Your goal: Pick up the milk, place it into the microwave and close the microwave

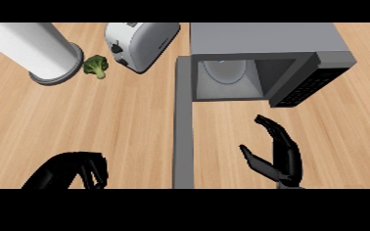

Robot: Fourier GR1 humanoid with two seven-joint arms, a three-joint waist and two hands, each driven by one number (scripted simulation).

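The microwave (264,39) is seen at the worktop's (108,117) far edge, its door (183,127) swung wide. A pale round shape (230,71) is glimpsed inside; whether it's the milk cannot be told. The right hand (278,156) is held spread before the opening. The left hand (72,171) is curled on nothing at the near edge.

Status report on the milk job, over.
Left hand curled, nothing seen in it; right hand open. Milk not in view. Microwave door open, mouth unblocked.

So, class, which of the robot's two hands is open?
The right hand, fingers curved, before the microwave; the left hand, at the lower left, is curled.
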